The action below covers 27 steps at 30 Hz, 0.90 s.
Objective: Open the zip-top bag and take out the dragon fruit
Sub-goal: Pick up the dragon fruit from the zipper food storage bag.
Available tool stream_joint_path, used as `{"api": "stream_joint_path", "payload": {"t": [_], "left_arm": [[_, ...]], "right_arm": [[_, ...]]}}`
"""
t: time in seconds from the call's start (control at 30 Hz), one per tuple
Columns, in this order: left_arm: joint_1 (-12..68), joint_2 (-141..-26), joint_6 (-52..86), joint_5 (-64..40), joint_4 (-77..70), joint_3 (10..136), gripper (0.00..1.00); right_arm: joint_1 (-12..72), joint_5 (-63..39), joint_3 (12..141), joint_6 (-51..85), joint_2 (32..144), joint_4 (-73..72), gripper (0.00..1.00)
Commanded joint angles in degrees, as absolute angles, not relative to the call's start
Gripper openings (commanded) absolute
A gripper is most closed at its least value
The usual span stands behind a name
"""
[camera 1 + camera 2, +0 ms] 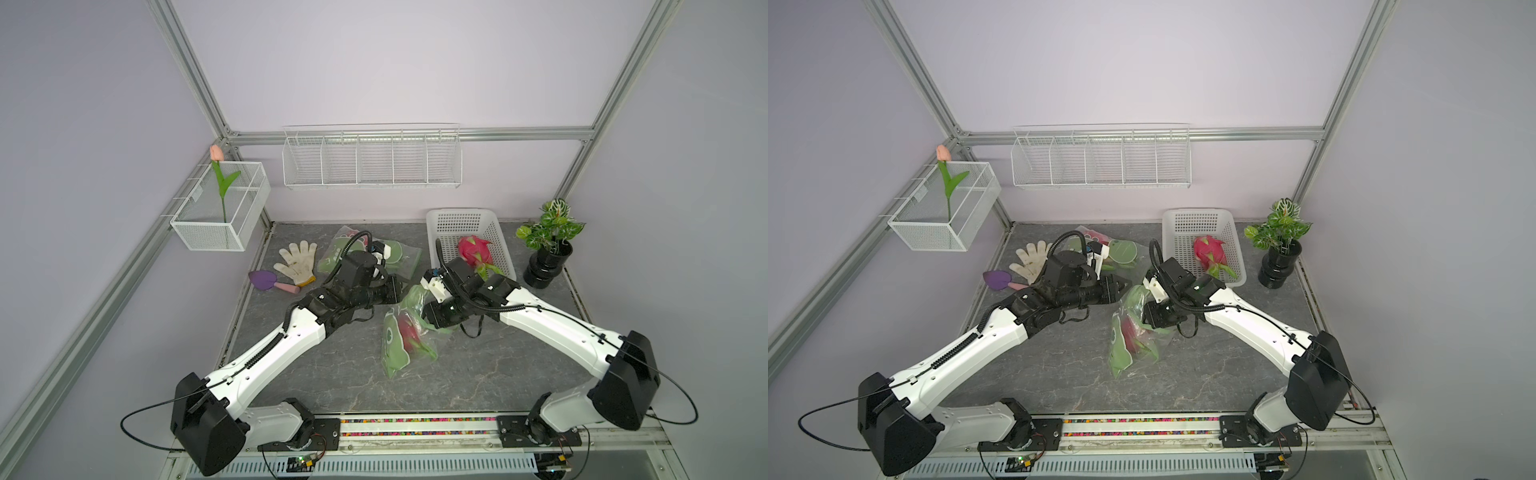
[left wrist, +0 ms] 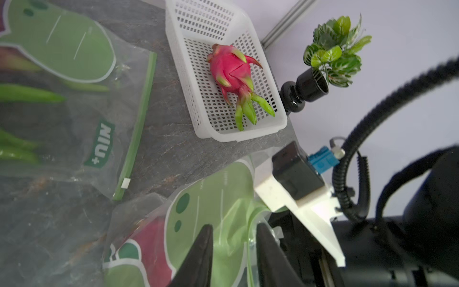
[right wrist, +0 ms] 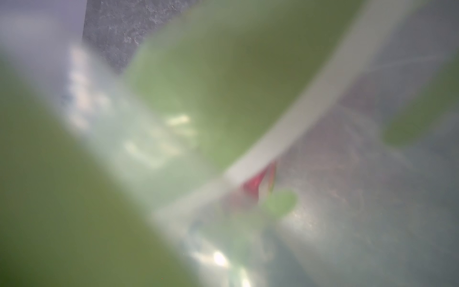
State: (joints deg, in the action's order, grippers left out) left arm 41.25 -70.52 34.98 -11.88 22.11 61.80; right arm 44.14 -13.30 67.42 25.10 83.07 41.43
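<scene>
The left gripper (image 2: 234, 228) is released, its fingers (image 2: 201, 256) apart, with the green zip edge of the bag (image 1: 397, 353) showing between them. The right gripper (image 1: 1147, 321) is sunk in that bag's mouth (film blurs its wrist view, so I cannot tell whether it grasps anything). A dragon fruit (image 1: 409, 334) lies inside the bag, mid-desk (image 1: 478, 374). A second fruit (image 1: 473, 249) rests in the white basket (image 1: 457, 214), back right. A back bag (image 2: 74, 124) lies beyond the left arm.
</scene>
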Motion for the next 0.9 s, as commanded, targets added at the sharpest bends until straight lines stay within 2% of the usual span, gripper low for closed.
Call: {"api": "stream_joint_path", "payload": {"t": [0.0,0.1,0.27,0.57,0.77,0.87], "left_arm": [[41.0,-65.4,34.1,-6.5,26.3,61.6,0.45],[39.7,-61.2,33.6,-3.5,28.1,59.3,0.52],[34.8,-59.1,35.1,-7.1,28.8,53.0,0.53],[34.7,-66.2,40.1,-15.7,24.9,42.7,0.51],[35.2,-67.5,43.0,-18.0,23.9,37.8,0.59],[36.2,-67.6,44.9,-19.4,22.2,35.6,0.6]], "right_arm": [[44.6,-14.0,62.6,28.2,78.6,38.3,0.43],[44.6,-14.7,57.3,29.9,74.7,34.4,0.43],[44.6,-15.6,48.0,33.8,69.8,27.1,0.44],[44.8,-18.4,36.7,40.0,66.5,15.1,0.44],[45.9,-19.2,33.1,42.9,66.9,9.1,0.48],[47.3,-19.3,32.4,43.4,67.6,7.5,0.5]]}}
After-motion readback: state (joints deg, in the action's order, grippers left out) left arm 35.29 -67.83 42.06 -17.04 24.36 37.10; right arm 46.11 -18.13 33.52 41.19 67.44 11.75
